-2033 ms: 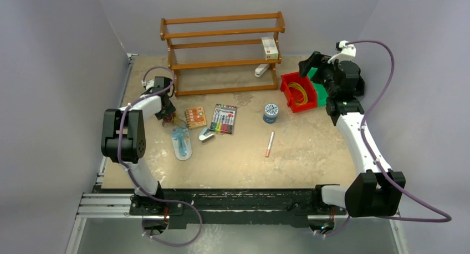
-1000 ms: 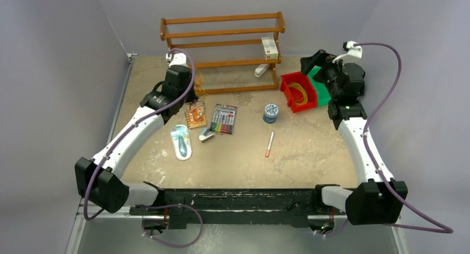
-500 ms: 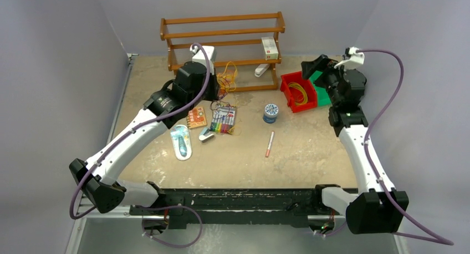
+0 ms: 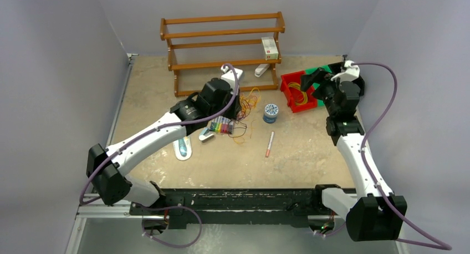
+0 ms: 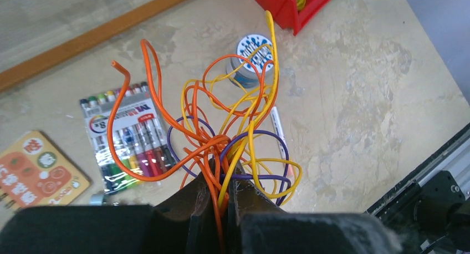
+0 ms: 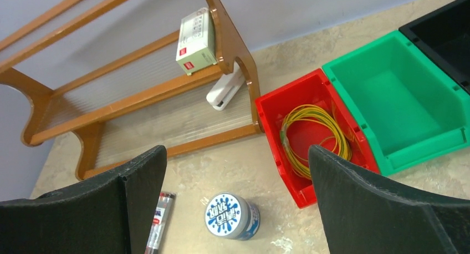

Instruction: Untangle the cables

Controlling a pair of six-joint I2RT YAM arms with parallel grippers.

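The beige, mottled counter (image 4: 310, 154) carried the same objects as before. The left arm (image 4: 155, 135), folded at the left edge two seconds earlier, was now stretched long toward the middle. Its left end effector (image 4: 239, 107) was above the marker pack (image 5: 124, 137), near the round tin (image 4: 270, 112). It was clenched on the cables (image 5: 216, 140), a tangled bunch of thin orange, yellow and purple loops. The right arm (image 4: 354, 148) had leaned a little forward. The right end effector (image 6: 237, 165) hung wide apart, grasping nothing, over the red plastic bin (image 6: 277, 132), where a yellow wire coil (image 6: 313, 132) lay.
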